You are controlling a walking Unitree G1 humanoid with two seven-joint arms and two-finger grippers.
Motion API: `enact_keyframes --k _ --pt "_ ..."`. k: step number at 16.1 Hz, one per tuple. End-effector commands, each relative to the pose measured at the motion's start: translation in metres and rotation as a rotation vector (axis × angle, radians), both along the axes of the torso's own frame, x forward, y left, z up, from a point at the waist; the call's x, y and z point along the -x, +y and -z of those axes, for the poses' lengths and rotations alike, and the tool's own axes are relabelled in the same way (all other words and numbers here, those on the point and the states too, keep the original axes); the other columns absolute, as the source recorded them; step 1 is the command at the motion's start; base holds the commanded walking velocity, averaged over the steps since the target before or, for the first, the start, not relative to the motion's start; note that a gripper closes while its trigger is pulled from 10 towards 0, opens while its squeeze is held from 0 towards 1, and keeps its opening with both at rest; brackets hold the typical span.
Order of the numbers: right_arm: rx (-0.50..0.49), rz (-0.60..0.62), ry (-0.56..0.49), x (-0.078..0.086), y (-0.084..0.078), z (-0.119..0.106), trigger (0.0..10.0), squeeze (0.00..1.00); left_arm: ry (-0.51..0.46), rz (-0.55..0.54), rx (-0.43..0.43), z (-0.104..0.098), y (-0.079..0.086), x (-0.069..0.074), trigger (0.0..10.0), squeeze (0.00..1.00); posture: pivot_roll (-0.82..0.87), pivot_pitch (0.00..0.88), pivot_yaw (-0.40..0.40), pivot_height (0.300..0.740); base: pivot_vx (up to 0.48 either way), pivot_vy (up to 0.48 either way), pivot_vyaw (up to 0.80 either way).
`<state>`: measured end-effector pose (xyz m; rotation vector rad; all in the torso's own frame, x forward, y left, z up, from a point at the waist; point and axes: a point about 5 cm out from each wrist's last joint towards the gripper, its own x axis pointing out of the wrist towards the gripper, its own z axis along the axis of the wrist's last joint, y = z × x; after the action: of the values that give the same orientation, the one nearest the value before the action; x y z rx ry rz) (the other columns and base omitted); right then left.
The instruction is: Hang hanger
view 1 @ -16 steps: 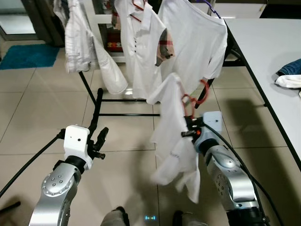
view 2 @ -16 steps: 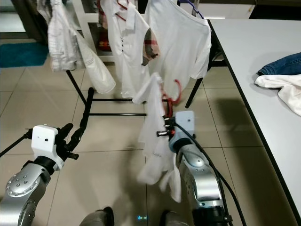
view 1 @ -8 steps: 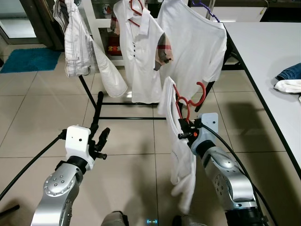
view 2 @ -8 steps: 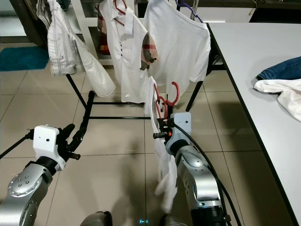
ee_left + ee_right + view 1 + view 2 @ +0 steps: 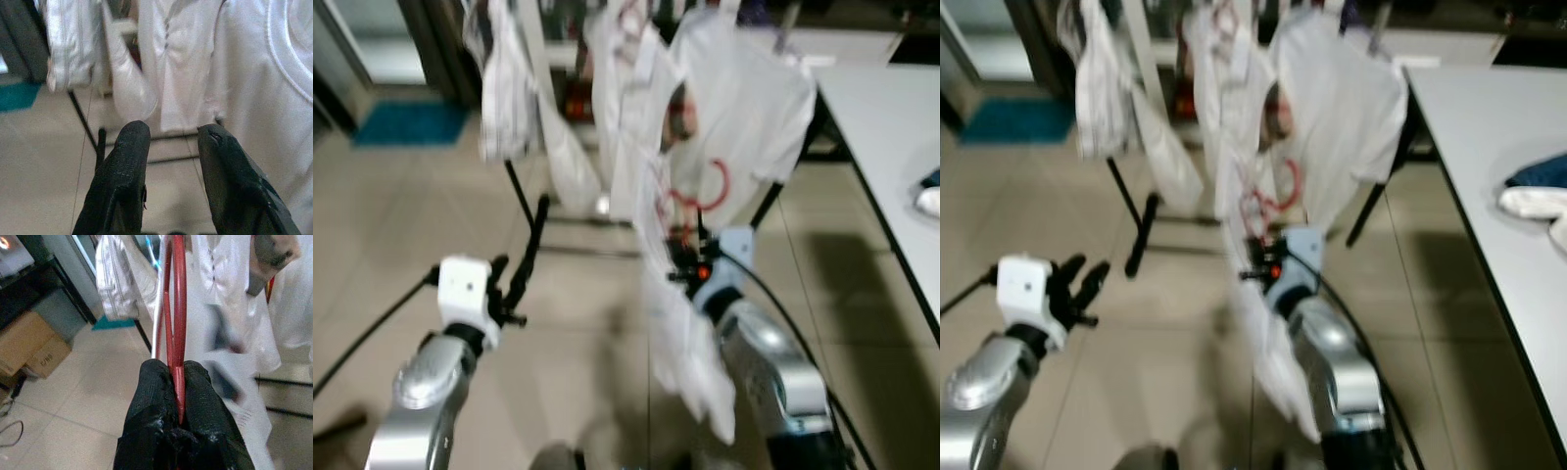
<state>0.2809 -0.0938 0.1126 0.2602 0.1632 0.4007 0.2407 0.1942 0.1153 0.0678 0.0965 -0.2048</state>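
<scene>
My right gripper [image 5: 684,262] is shut on a red hanger [image 5: 697,199] that carries a white garment [image 5: 680,333] hanging down in front of my right arm. In the right wrist view the red hanger [image 5: 176,318] runs up from between my clamped fingers [image 5: 151,396]. The black clothes rack [image 5: 533,220] stands ahead with several white garments on it, among them a white T-shirt [image 5: 744,108] and a polo shirt [image 5: 626,88]. My left gripper [image 5: 514,289] is held low on the left, open and empty. Its fingers [image 5: 122,176] point toward the rack's base.
A white table [image 5: 1489,157] runs along the right side with a blue and a white garment [image 5: 1538,191] on it. A teal mat [image 5: 396,122] lies on the tiled floor at far left. Cardboard boxes [image 5: 29,345] sit by a dark cabinet.
The whole picture has shifted and blurred, so the camera turned up and to the left. The hanger with its garment stays in my right gripper, now nearer the hung clothes. My left gripper is unchanged.
</scene>
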Motion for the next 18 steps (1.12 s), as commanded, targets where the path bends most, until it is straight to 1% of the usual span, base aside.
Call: enact_keyframes --k 1,3,4,5,6,7,8,10,13,14,16,18 --pt "0.059 0.061 -0.037 -0.001 -0.015 -0.002 10.0 0.00 0.007 0.027 0.020 0.001 -0.009 0.002 10.0 0.00 -0.01 0.179 0.011 0.740 0.315 0.000 0.00" --pt "0.084 0.086 -0.045 -0.002 -0.017 -0.001 10.0 0.00 0.008 0.028 0.022 0.001 -0.009 0.002 10.0 0.00 -0.01 0.176 0.009 0.740 0.315 0.000 0.00" --pt "0.061 0.075 -0.044 -0.003 -0.016 0.000 10.0 0.00 0.010 0.030 0.023 0.002 -0.010 0.003 10.0 0.00 -0.01 0.176 0.009 0.740 0.315 0.000 0.00" --pt "0.117 0.134 -0.084 -0.005 -0.020 -0.002 10.0 0.00 0.010 0.030 0.023 0.002 -0.010 0.003 10.0 0.00 -0.01 0.172 0.008 0.740 0.315 0.000 0.00" --pt "0.200 0.206 -0.146 -0.007 -0.024 -0.004 10.0 0.00 0.011 0.031 0.022 0.002 -0.009 0.003 10.0 0.00 -0.01 0.169 0.008 0.740 0.315 0.000 0.00" --pt "0.205 0.223 -0.172 -0.007 -0.023 -0.005 10.0 0.00 0.010 0.032 0.020 0.002 -0.010 0.003 10.0 0.00 -0.01 0.169 0.008 0.740 0.315 0.000 0.00" --pt "0.197 0.218 -0.171 -0.007 -0.022 -0.005 10.0 0.00 0.009 0.032 0.019 0.002 -0.010 0.003 10.0 0.00 -0.01 0.167 0.007 0.740 0.315 0.000 0.00" --pt "0.160 0.063 -0.118 -0.002 -0.011 -0.002 10.0 0.00 0.008 0.038 0.012 0.002 -0.011 0.004 10.0 0.00 -0.01 0.162 0.006 0.740 0.311 0.000 0.00" --pt "0.115 0.008 -0.072 0.002 -0.006 0.003 10.0 0.00 0.009 0.045 -0.001 0.002 -0.011 0.005 10.0 0.00 -0.01 0.154 0.004 0.740 0.314 0.000 0.00" --pt "0.110 -0.034 -0.052 0.005 -0.003 0.005 10.0 0.00 0.011 0.048 -0.005 0.003 -0.011 0.006 10.0 0.00 -0.01 0.150 0.005 0.740 0.315 0.000 0.00" --pt "0.172 -0.102 -0.058 0.009 0.001 0.008 10.0 0.00 0.015 0.051 -0.018 0.003 -0.010 0.007 10.0 0.00 -0.01 0.148 0.006 0.740 0.315 0.000 0.00" --pt "0.188 -0.105 -0.022 0.010 0.000 0.012 10.0 0.00 0.018 0.054 -0.028 0.004 -0.009 0.008 10.0 0.00 -0.01 0.145 0.005 0.740 0.313 0.000 0.80"
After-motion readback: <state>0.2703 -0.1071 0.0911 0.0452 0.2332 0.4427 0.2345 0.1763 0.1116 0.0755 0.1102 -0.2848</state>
